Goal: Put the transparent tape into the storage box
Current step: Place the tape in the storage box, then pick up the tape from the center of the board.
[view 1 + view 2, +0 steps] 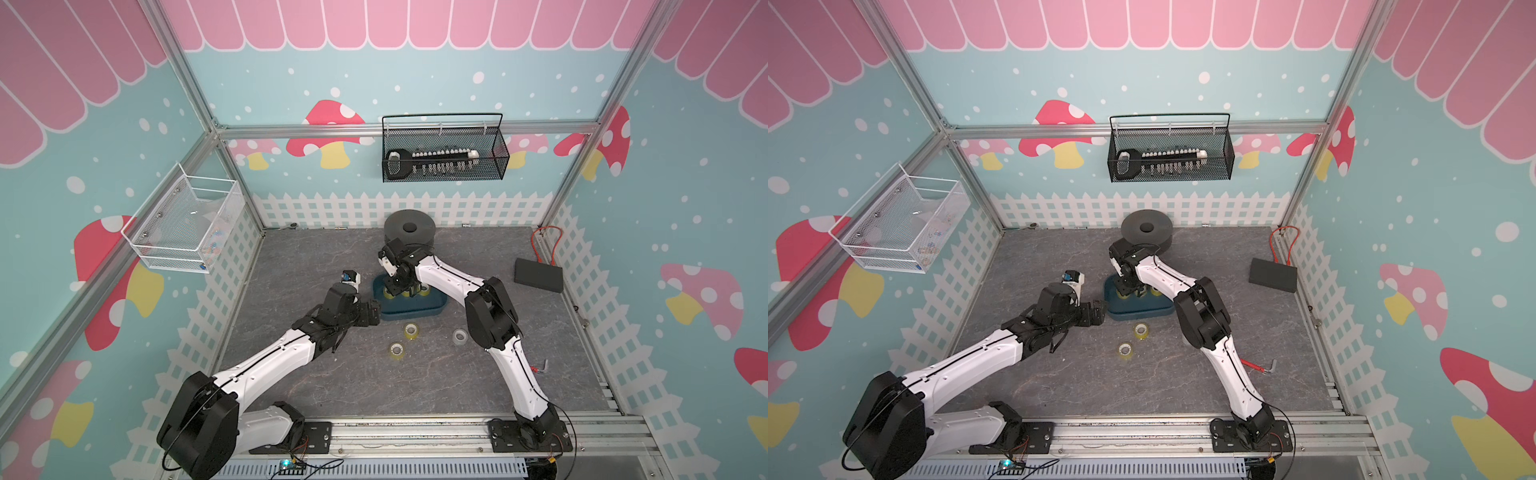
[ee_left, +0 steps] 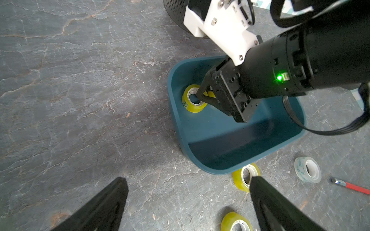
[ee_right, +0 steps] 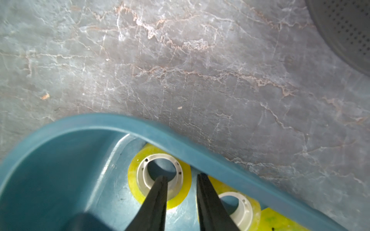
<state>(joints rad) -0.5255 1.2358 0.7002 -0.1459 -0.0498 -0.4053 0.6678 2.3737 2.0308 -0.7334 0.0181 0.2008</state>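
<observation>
The storage box (image 1: 415, 313) (image 2: 220, 170) is a shallow teal tub in mid-table. Three yellowish transparent tape rolls lie flat along its far wall. My right gripper (image 3: 181, 176) (image 1: 399, 291) reaches down into it, jaws slightly apart, astride the wall of one roll (image 3: 134, 176): one finger over the core, the other outside, beside a second roll (image 3: 240, 204). My left gripper (image 2: 188, 180) (image 1: 376, 311) hangs wide open and empty near the box's front-left corner. Loose on the table in front lie two yellowish rolls (image 1: 410, 331) (image 1: 397, 349) and a clear one (image 1: 459, 336).
A dark round perforated drum (image 1: 409, 230) stands right behind the box. A black block (image 1: 538, 275) and an orange cable (image 1: 544, 241) are at the back right, a red-handled tool (image 1: 1258, 368) by the right arm. Black (image 1: 442, 149) and white (image 1: 187, 224) mesh baskets hang on the walls.
</observation>
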